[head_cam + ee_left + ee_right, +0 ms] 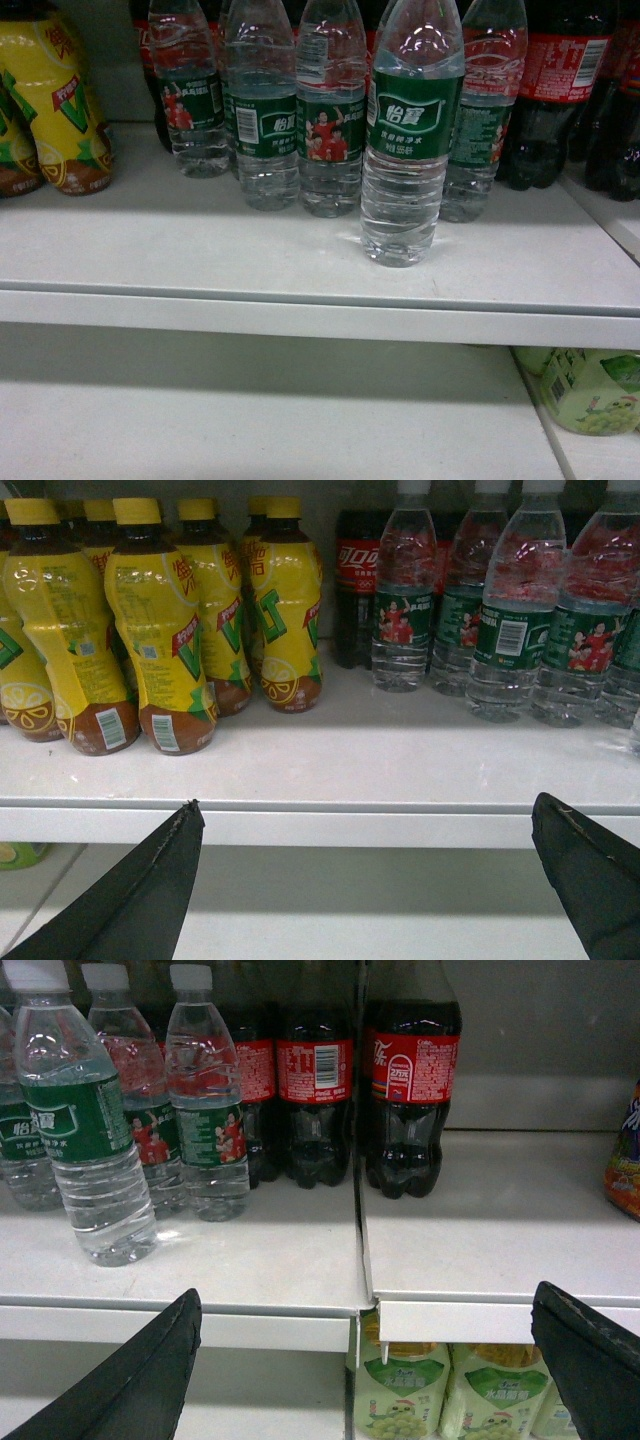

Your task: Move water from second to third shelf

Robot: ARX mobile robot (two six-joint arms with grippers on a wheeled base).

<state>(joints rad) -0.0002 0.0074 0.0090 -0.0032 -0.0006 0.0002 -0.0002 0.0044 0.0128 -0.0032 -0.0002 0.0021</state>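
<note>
The water (409,130), a clear ribbed bottle with a dark green wrap label bearing a white Chinese logo, stood upright on the upper white shelf (200,250), forward of its row and nearest the shelf's front edge. Behind it we saw four like bottles (262,105), some labels showing red-shirted figures and one a barcode. Dark cola bottles (410,1090) with red labels and white script stood to the right, near a seam between two shelf boards. Yellow-labelled tea bottles (160,630) with yellow caps, lemon pictures and barcodes filled the left side. Pale green cartons (400,1395) with grape pictures and Chinese characters stood on the lower shelf (250,420) at the right; we could not read the small print. Bare board lay open in front of and beside the forward bottle. We saw the left gripper (370,880) and the right gripper (370,1360) each below the shelf lip, their black fingers (150,890) spread wide, holding nothing.
</note>
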